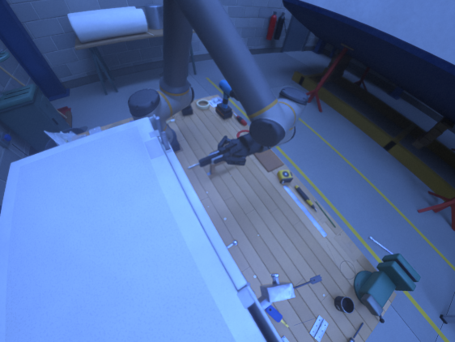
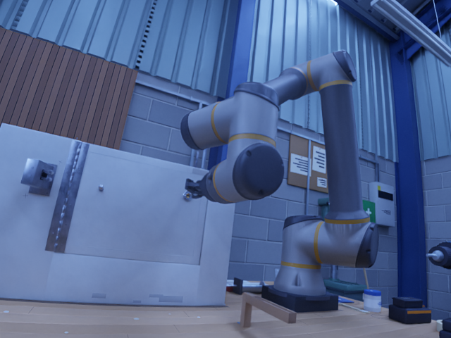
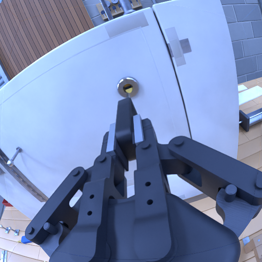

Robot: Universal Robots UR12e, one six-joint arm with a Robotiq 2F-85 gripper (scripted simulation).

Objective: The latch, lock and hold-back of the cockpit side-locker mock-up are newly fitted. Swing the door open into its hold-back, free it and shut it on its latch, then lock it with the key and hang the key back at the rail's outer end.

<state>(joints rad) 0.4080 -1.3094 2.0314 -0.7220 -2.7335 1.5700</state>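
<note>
The white locker [image 2: 109, 218] stands on the wooden bench with its door [image 3: 92, 97] closed flush in the frame. A round metal lock [image 3: 127, 87] with a brass keyway sits near the door's free edge. My gripper [image 3: 125, 127] is right in front of the lock, its fingers clamped on the dark bow of the key [image 3: 125, 114], whose blade points at the keyway. From the side camera the key's thin blade [image 1: 194, 165] reaches toward the locker face. A long hinge strip [image 2: 67, 196] runs down the door's other edge, with a small knob [image 2: 101, 187] on the door and a metal hold-back block [image 2: 39, 175] beyond the hinge.
A green vise [image 1: 384, 279] sits at the bench's near corner, with a cup [image 1: 344, 304], hinges and small tools around it. A tape measure [image 1: 285, 175], ruler and screwdriver lie along the bench edge. A wooden bracket [image 2: 266, 309] stands by the robot base [image 2: 302, 298].
</note>
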